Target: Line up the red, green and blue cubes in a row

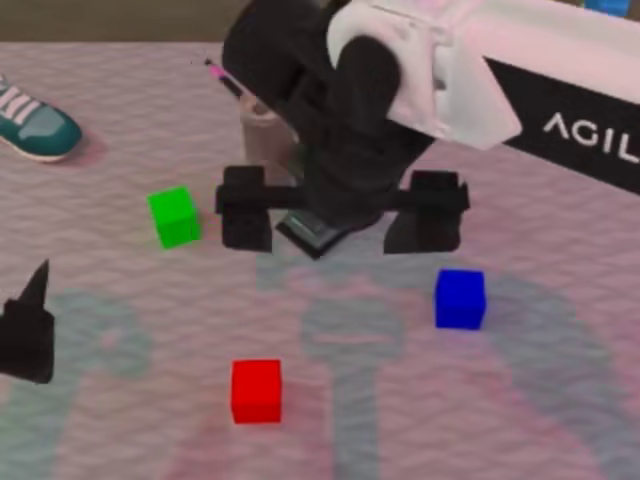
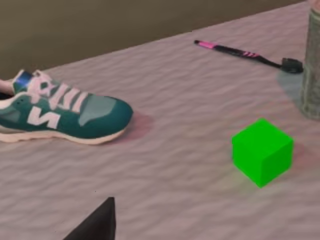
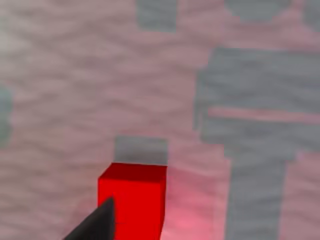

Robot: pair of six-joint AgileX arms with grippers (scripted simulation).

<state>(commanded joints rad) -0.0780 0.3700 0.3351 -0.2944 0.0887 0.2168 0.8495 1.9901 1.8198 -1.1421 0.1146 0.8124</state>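
The green cube (image 1: 174, 216) (image 2: 262, 151) rests at the table's left. At the right lies the blue cube (image 1: 460, 298), and the red cube (image 1: 256, 390) (image 3: 132, 200) is at the front middle. All three stand apart from one another. My right gripper (image 1: 340, 205) hangs high over the middle of the table, open, jaws spread wide with nothing between them. In the right wrist view one fingertip (image 3: 102, 220) overlaps the red cube far below. My left gripper (image 1: 25, 320) stays parked at the left edge, open and holding nothing; one of its fingertips (image 2: 95, 225) shows.
A teal sneaker (image 1: 35, 125) (image 2: 60, 112) lies at the back left. A pink and black toothbrush (image 1: 225, 78) (image 2: 245, 52) and a grey can (image 1: 262, 130) (image 2: 312, 65) are at the back, partly under the right arm.
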